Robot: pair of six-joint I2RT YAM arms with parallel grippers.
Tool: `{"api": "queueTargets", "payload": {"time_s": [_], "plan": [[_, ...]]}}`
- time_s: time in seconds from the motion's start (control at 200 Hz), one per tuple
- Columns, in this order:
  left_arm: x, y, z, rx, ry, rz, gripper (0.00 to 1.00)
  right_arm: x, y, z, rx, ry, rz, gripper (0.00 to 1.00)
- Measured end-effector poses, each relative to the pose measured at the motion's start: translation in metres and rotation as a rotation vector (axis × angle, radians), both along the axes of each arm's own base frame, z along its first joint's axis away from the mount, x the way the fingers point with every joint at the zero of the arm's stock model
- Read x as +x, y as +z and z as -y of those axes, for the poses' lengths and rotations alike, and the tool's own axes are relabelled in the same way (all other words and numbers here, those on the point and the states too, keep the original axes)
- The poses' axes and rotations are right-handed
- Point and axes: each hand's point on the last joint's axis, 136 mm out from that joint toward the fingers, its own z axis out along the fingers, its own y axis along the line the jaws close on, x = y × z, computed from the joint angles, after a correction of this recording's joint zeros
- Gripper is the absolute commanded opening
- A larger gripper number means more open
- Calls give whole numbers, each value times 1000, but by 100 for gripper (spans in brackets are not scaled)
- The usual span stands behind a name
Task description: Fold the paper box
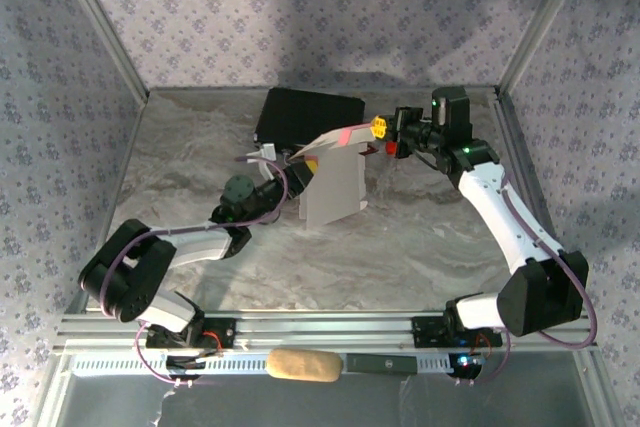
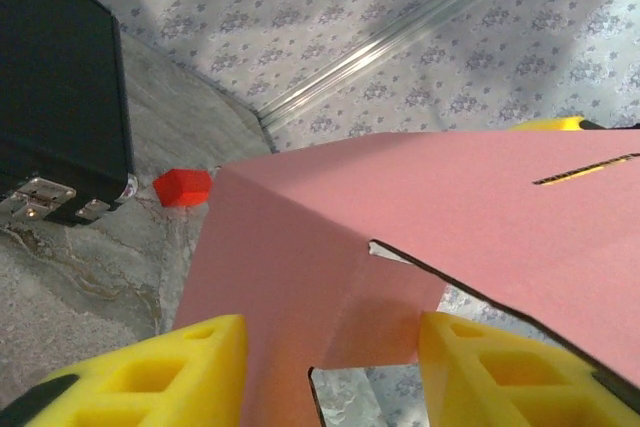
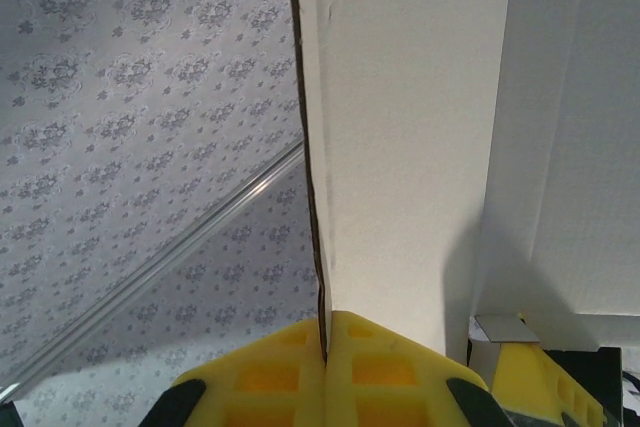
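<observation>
One panel of the paper box [image 1: 335, 182] is pinched edge-on in your right gripper [image 3: 325, 337], its jaws together on the card. The box stands raised over the middle of the tabletop [image 1: 430, 247], partly folded. Your left gripper [image 2: 330, 337] has its jaws apart, with a pink tab lying loose between them. Expect thin card: light, springy, quick to crease or tear at the slits. Grip flat panel beside a fold line, not tab tips.
</observation>
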Motion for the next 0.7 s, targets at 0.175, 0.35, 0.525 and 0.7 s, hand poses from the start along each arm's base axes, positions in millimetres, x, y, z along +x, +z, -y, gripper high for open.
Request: {"api": "queueTargets", "payload": {"time_s": [0.175,0.35,0.525,0.7], "plan": [[1,-2,0,14,3,-1,26,0,-3,-1,-3,-2,0,0],[-1,-8,1,49,1,-14,27,0,-5,-1,-8,-3,-4,0],[-14,0,2,91,-12,1,58,-2,-9,-4,-33,0,-2,0],[-40,15,-13,166,18,10,64,-7,-20,-3,-115,8,-2,0]]}}
